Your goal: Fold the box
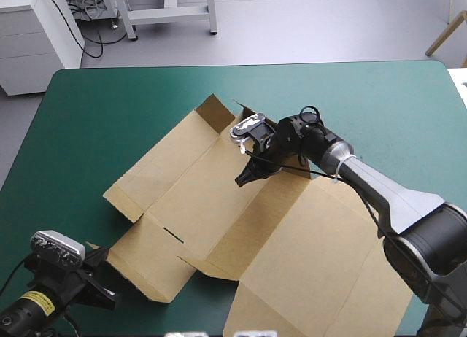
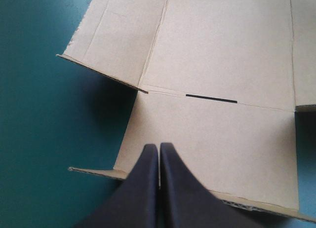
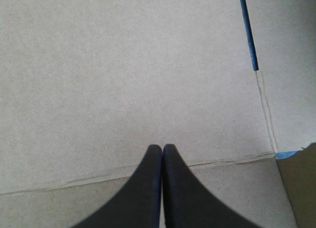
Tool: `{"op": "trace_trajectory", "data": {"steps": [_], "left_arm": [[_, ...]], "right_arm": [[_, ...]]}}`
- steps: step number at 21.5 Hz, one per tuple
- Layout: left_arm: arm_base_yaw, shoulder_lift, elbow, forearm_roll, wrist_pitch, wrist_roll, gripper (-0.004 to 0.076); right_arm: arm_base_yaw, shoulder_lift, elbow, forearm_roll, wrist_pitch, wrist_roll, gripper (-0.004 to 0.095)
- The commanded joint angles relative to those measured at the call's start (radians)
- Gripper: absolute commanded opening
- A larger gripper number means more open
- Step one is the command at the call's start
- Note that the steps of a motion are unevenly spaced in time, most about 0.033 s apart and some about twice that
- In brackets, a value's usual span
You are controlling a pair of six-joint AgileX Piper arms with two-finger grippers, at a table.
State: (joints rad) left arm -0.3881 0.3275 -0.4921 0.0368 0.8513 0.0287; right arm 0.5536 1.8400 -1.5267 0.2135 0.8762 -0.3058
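The brown box [image 1: 292, 235] lies as a cut sheet, mostly flat, across the middle of the table. A small flap [image 1: 211, 112] at its far end stands raised. My right gripper [image 1: 243, 180] is shut, tips just over the sheet's middle panel; in its wrist view the right gripper [image 3: 162, 148] shows just ahead of a crease, with a slot [image 3: 248, 30] farther off. My left gripper [image 2: 159, 147] is shut with nothing in it, over the near-left flap [image 2: 222, 134], behind a slot [image 2: 211, 97].
The teal-green cover [image 1: 109, 111] shows bare around the sheet on the far and left sides. On the near right the sheet runs to the table's front edge under my right arm [image 1: 394, 198].
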Motion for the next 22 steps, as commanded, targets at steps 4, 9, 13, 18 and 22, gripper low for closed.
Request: {"op": "trace_trajectory", "data": {"steps": [4,9,13,18,22], "left_arm": [[-0.001,0.012,-0.028,-0.006,-0.055,-0.009,-0.0010],[-0.001,0.012,-0.028,-0.006,-0.055,-0.009,-0.0010],[-0.001,0.012,-0.028,-0.006,-0.055,-0.009,-0.0010],[-0.001,0.012,-0.028,-0.006,-0.055,-0.009,-0.0010],[-0.001,0.012,-0.028,-0.006,-0.055,-0.009,-0.0010]], "right_arm": [[-0.008,-0.061,-0.031,-0.001,0.046,-0.001,-0.0019],[-0.083,-0.178,-0.031,-0.019,0.139,0.012,-0.0019],[-0.148,-0.300,-0.031,-0.082,0.283,0.012,-0.0020],[-0.236,-0.459,-0.029,-0.086,0.327,0.008,-0.0020],[-0.281,-0.534,-0.028,-0.124,0.327,0.008,-0.0020]]}}
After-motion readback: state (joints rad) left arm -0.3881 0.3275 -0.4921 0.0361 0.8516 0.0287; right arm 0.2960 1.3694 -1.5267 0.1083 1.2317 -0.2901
